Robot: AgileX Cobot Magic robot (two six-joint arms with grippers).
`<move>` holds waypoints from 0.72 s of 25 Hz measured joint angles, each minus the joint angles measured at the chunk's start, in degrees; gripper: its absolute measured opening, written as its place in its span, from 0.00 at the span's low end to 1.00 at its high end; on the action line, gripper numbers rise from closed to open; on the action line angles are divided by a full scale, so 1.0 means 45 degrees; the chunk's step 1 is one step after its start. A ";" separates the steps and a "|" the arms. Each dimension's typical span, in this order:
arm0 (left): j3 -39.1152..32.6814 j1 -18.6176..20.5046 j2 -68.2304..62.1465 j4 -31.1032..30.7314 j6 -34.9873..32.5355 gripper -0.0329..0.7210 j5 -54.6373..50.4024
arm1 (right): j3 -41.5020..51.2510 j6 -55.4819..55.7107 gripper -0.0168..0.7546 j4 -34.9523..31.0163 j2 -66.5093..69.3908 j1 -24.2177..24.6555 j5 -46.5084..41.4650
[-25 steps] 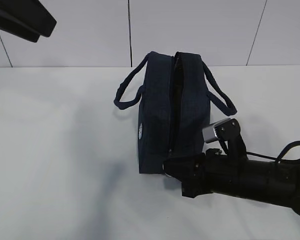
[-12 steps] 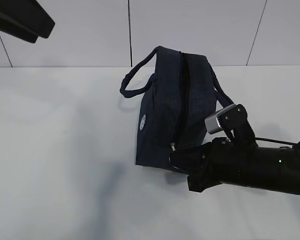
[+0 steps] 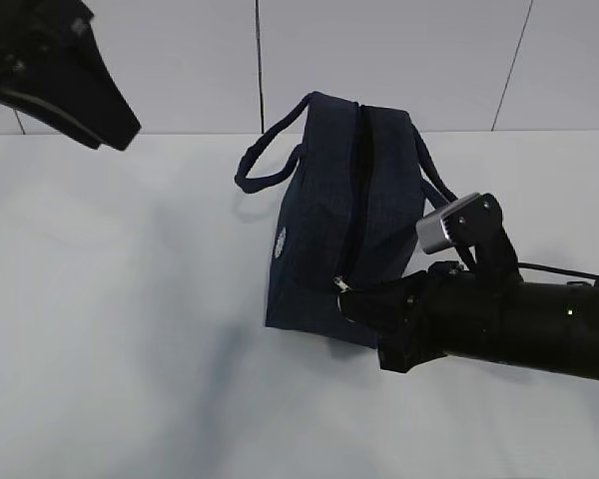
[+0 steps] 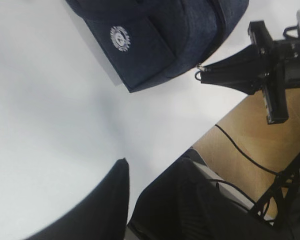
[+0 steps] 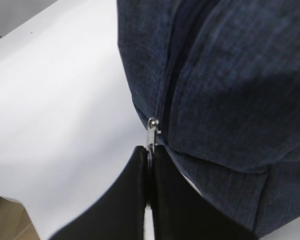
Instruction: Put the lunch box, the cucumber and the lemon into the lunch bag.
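Round white logo [image 4: 119,38] too small to read, my right gripper [image 5: 150,167] pinching the zipper pull [image 5: 151,131], lunch bag [image 3: 349,215] tipped more, my left gripper [image 4: 127,200] half spread, now lower

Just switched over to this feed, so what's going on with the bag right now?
The right gripper is shut on the silver zipper pull at the near end of the navy lunch bag, which stands on the white table. The zipper line along the top looks still open. The left gripper hangs above the table's far left, holding nothing. No lunch box, cucumber or lemon shows in any view.
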State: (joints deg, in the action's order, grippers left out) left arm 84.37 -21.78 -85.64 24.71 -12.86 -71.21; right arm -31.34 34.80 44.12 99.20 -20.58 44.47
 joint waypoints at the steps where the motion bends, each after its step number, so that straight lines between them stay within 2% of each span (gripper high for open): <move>1: 0.0000 -0.0129 -0.0187 -0.0011 0.0000 0.36 0.0000 | 0.0000 0.0134 0.02 0.0027 -0.0054 0.0000 0.0000; 8: 0.0000 -0.0312 -0.0936 -0.0064 -0.0045 0.36 0.0024 | 0.0000 0.1454 0.02 0.0932 -0.0480 0.0000 -0.0042; 18: 0.0000 -0.0321 -0.1053 -0.0064 -0.0045 0.36 0.0024 | 0.0000 0.1757 0.02 0.1089 -0.1100 0.0000 -0.0071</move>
State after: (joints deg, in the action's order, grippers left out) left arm 84.37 -23.22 -90.38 24.42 -13.06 -71.10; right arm -31.34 42.71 49.03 94.25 -20.58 44.15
